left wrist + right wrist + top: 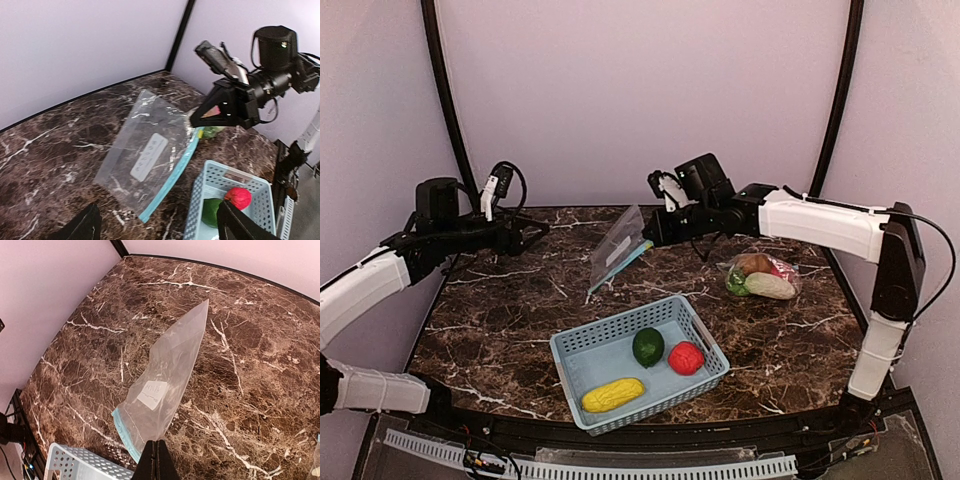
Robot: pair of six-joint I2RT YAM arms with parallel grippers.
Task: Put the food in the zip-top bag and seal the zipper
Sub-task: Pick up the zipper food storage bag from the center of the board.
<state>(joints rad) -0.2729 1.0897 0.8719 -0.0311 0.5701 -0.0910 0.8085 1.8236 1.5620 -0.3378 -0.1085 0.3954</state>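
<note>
My right gripper (651, 238) is shut on the zipper end of an empty clear zip-top bag (617, 248) with a blue zipper strip, holding it tilted, its low end near the table. In the right wrist view the bag (170, 370) hangs from my closed gripper (156, 445). My left gripper (535, 232) is open and empty, left of the bag and apart from it; its view shows the bag (150, 150). Yellow corn (612, 394), a dark green round fruit (648, 346) and a red apple (686, 357) lie in the light blue basket (615, 320).
A second clear bag (785, 268) lies at the right, holding a brown potato (753, 263), white radish (770, 285) and green pod (735, 283). The basket stands at the front middle and also shows in the left wrist view (215, 185). Walls enclose the table.
</note>
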